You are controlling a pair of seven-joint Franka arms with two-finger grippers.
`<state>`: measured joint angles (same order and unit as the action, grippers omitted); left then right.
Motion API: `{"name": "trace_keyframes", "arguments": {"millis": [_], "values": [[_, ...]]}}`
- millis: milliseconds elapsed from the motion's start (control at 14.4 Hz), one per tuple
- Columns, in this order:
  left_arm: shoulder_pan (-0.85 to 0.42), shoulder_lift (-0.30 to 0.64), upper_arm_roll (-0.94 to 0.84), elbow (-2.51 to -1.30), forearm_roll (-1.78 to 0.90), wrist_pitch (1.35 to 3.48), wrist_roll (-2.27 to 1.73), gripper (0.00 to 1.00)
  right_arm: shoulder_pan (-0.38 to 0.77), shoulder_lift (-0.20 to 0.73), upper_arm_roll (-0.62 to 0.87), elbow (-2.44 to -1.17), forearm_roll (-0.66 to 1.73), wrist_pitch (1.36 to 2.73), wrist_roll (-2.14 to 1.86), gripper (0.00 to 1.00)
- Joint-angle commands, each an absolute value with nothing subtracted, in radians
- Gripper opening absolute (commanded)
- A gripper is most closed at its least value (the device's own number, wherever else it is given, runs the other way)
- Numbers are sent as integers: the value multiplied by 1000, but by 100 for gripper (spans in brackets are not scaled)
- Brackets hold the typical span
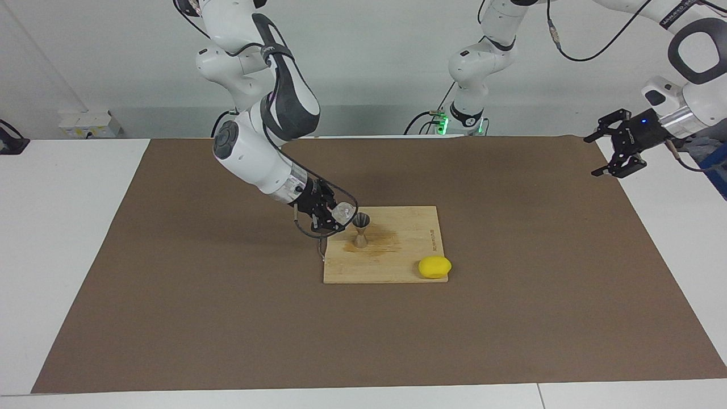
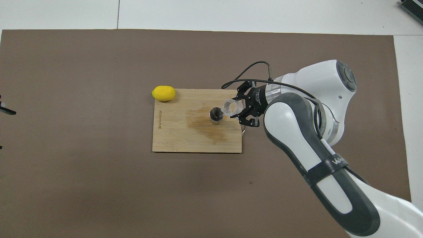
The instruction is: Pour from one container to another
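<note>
Above the wooden board point(image 1: 392, 255), my right gripper point(image 1: 332, 218) pinches the small clear glass cup point(image 1: 342, 212), tipped beside the steel hourglass jigger point(image 1: 360, 229); next I tip more. My left gripper point(image 1: 616, 152) rises, spread.

The glass cup point(image 1: 341, 212) is too small to show whether any liquid is in it, and whether its lip touches the rim of the jigger point(image 1: 360, 229) cannot be told. The right gripper point(image 1: 331, 219) covers much of the cup's wall — where its fingertips meet the glass is hidden. In the overhead view the left gripper point(image 2: 6, 111) is cut off by the picture's edge, only a dark tip showing. The printed mark on the cutting board point(image 1: 397, 267) is too small to read.
</note>
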<state>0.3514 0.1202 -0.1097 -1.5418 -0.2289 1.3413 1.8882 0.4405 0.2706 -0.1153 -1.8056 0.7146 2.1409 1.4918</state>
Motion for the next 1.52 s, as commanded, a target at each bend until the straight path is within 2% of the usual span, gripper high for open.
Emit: {"name": "trace_keyframes", "arguments": {"millis": [0, 277, 554, 969, 1316, 1454], "values": [[250, 60, -100, -1543, -178, 1335, 1739, 100, 457, 261, -121, -1804, 677, 2154, 1535, 0], [137, 3, -100, -1543, -118, 1335, 1527, 100, 462, 268, -120, -1784, 609, 2158, 1580, 0], [112, -55, -103, -1545, -29, 1335, 1128, 100, 480, 270, -121, -1776, 580, 2158, 1604, 0], [110, -98, -110, -1557, -31, 1348, 679, 100, 489, 275, -121, -1766, 514, 2160, 1643, 0], [127, -103, -97, -1574, -26, 1439, 624, 100, 499, 275, -121, -1761, 489, 2158, 1646, 0], [170, -103, -94, -1581, -26, 1501, 570, 100, 502, 275, -120, -1761, 480, 2160, 1649, 0]]}}
